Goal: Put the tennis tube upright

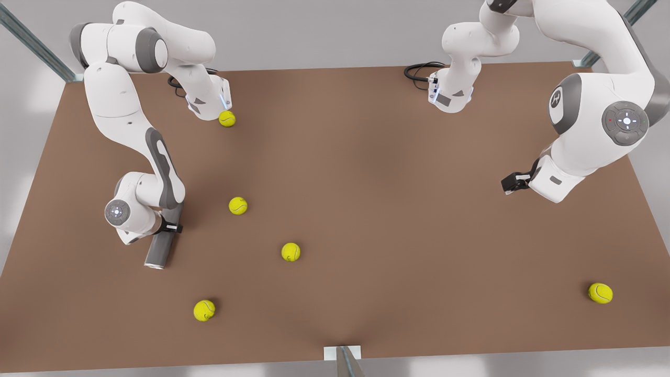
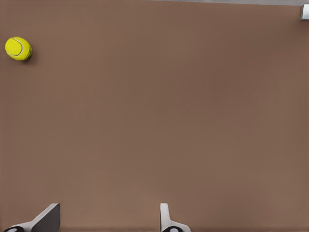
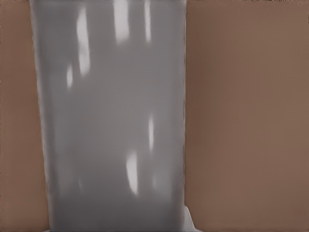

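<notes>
Right tool [image 1: 172, 226] pinching tube [image 1: 161, 245], tube tilted, low over surface [image 1: 398, 173], not yet upright. Left tool [image 2: 108, 220] spread, waiting apart.

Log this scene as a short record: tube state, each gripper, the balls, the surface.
tennis tube: grey, lying tilted on the brown table, not upright
right gripper: at the tube on the front view's left, shut on it around its middle
left gripper: waiting above the table on the front view's right, fingers open, holding nothing
tennis balls: five yellow-green, loose on the table, one near the front view's lower right corner
task status: tube not yet stood up
</notes>
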